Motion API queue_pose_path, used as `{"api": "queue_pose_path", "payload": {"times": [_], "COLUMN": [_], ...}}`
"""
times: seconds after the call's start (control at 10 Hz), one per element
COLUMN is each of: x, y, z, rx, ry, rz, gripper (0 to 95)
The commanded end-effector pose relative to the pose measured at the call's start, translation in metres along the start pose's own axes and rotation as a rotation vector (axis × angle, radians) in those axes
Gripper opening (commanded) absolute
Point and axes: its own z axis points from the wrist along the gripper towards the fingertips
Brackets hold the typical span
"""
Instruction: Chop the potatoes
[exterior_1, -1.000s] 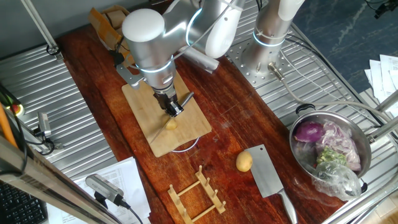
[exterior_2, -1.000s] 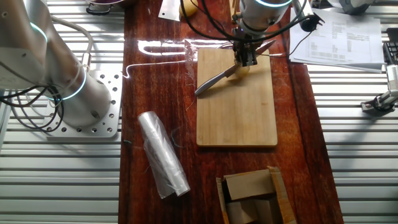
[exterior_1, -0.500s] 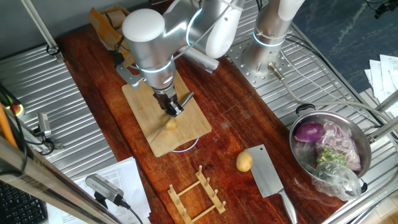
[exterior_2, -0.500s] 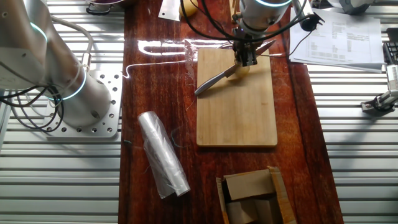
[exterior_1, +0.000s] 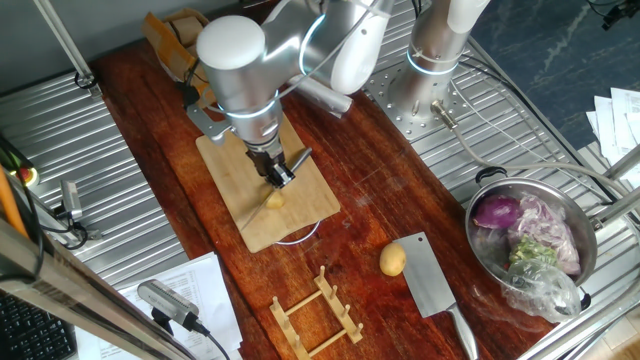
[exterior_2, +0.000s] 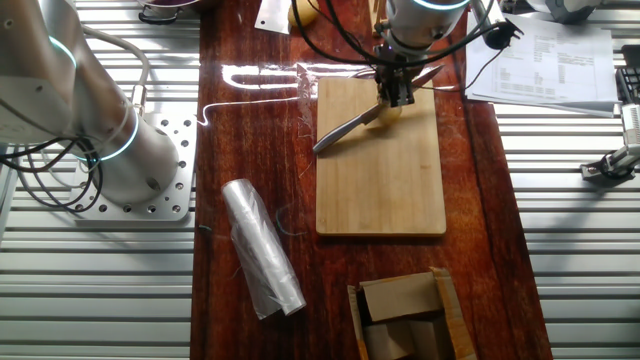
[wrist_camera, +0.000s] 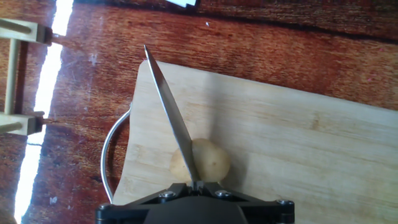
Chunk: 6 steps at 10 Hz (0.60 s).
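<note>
A small yellow potato (exterior_1: 275, 199) lies on the wooden cutting board (exterior_1: 232, 182) near its front corner. My gripper (exterior_1: 276, 175) is just above it, shut on a knife (wrist_camera: 169, 109). In the hand view the blade runs from my gripper (wrist_camera: 198, 184) across the potato (wrist_camera: 210, 160) toward the board's (wrist_camera: 298, 149) edge, its edge resting in the potato's top. The other fixed view shows the knife (exterior_2: 345, 130) slanting left from the gripper (exterior_2: 398, 96). A second whole potato (exterior_1: 392, 260) sits on the table beside a cleaver.
A cleaver (exterior_1: 430, 276) lies right of the loose potato. A metal bowl (exterior_1: 480, 240) holds a purple onion (exterior_1: 497, 212) and scraps. A wooden rack (exterior_1: 315, 310) stands in front of the board. A plastic roll (exterior_2: 262, 250) and cardboard box (exterior_2: 405, 315) lie beyond the board.
</note>
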Motion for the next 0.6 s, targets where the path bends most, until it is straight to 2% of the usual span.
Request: {"api": "queue_pose_path", "payload": {"times": [0.1,0.6], "x": [-0.0062,-0.0068], "y": [-0.0037,-0.0026], "z": [0.0135,0.0116], "rx": [-0.004,-0.001], "ry": [-0.013,-0.014], "rz": [-0.01,-0.019], "gripper": [0.0,0.0]}}
